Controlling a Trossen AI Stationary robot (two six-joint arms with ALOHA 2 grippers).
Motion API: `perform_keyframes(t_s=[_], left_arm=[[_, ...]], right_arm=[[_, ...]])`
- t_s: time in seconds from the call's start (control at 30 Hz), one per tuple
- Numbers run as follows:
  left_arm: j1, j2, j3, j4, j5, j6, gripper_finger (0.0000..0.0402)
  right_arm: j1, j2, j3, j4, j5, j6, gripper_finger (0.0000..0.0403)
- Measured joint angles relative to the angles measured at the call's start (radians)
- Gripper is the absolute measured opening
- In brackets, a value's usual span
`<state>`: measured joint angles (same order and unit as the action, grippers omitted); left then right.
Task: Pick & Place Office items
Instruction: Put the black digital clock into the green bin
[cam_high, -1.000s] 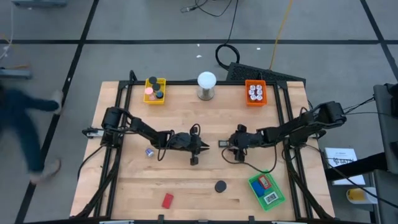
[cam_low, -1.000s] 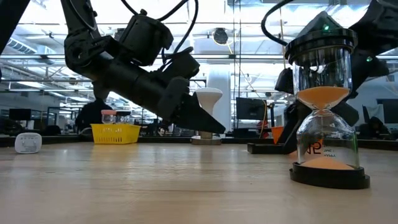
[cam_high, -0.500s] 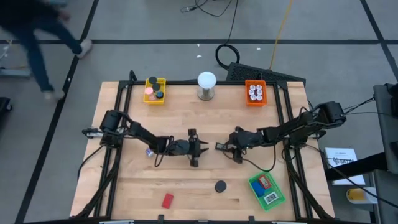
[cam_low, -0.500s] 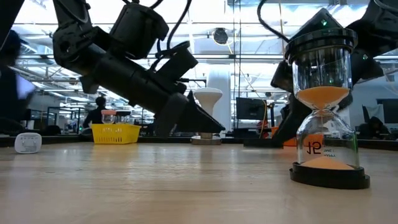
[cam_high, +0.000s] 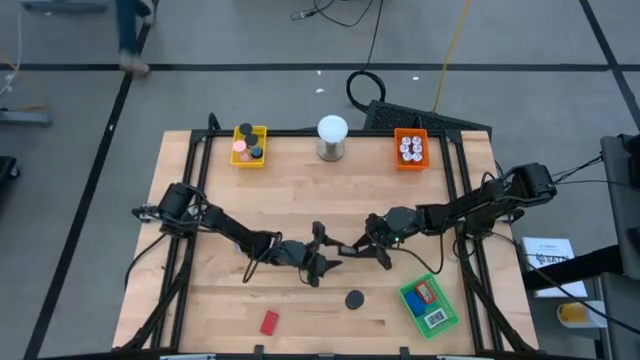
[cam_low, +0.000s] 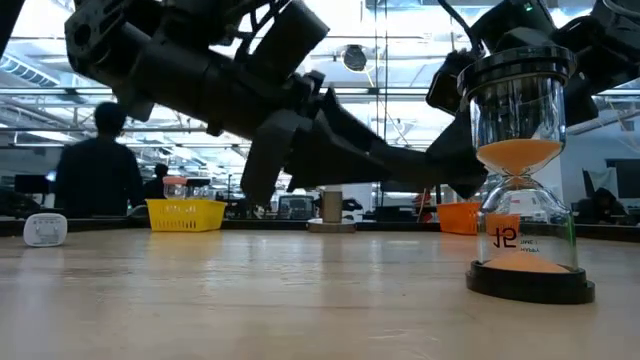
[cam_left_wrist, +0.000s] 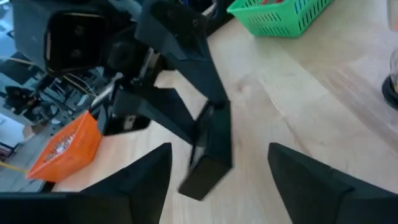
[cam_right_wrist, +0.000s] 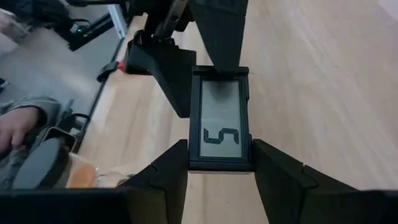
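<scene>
Black and flat, a small gadget (cam_right_wrist: 221, 134) with a grey screen showing a "5" sits pinched between the fingers of the right gripper (cam_high: 372, 247), which is closed on its two long sides. It hangs over the middle of the wooden table (cam_high: 200, 300), clear of the surface as far as the low view shows.

The left gripper (cam_high: 328, 256) faces it nose to nose, fingers spread wide and holding nothing, with the gadget roughly in the gap between them.

This looks like a hand-over, and the risk is in the timing. If the right fingers let go before the left ones close, the gadget would likely drop onto the wood. The two grippers are also very close, so a small misalignment could make the left fingers clamp the right fingers instead. An hourglass (cam_low: 520, 170) stands nearby and a wide swing could topple it.
</scene>
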<state>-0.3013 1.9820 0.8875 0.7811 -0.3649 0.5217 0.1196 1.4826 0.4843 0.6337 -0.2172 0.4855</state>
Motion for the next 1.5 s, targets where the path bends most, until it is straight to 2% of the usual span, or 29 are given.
perform_keyframes(t_s=[0.13,0.43,0.5,0.63,0.8,1.0,1.13,1.3,1.5], left_arm=[[-0.006,0.0,0.021,-0.007,-0.001,0.01,0.0226],[-0.009,0.0,0.027,-0.025,0.002,0.03,0.0089],[-0.013,0.001,0.026,-0.028,0.01,0.008,0.0071],[-0.01,0.001,0.026,-0.026,0.039,-0.094,0.0067],[0.021,0.001,0.022,-0.02,0.107,-0.383,0.0068],[0.081,0.001,0.02,-0.021,0.217,-0.816,0.0067],[0.131,0.001,0.02,-0.022,0.234,-1.001,0.007],[0.181,0.001,0.02,-0.009,0.28,-1.131,0.0072],[0.218,0.0,0.019,0.013,0.319,-1.214,0.007]], right_arm=[[0.001,0.0,0.0,0.044,-0.042,0.004,0.0145],[0.029,0.0,0.0,0.058,-0.052,0.021,0.0145],[0.033,-0.001,0.0,0.067,-0.048,0.006,0.0146],[0.044,-0.001,0.0,0.067,-0.022,-0.011,0.0157],[0.047,-0.071,0.0,-0.044,0.11,-0.068,0.0192],[0.064,-0.273,0.0,-0.305,0.426,-0.213,0.0267],[0.134,-0.347,0.0,-0.376,0.606,-0.315,0.0298],[0.254,-0.279,0.047,-0.409,0.758,-0.384,0.0299],[0.32,-0.075,0.217,-0.528,0.923,-0.433,0.0305]])
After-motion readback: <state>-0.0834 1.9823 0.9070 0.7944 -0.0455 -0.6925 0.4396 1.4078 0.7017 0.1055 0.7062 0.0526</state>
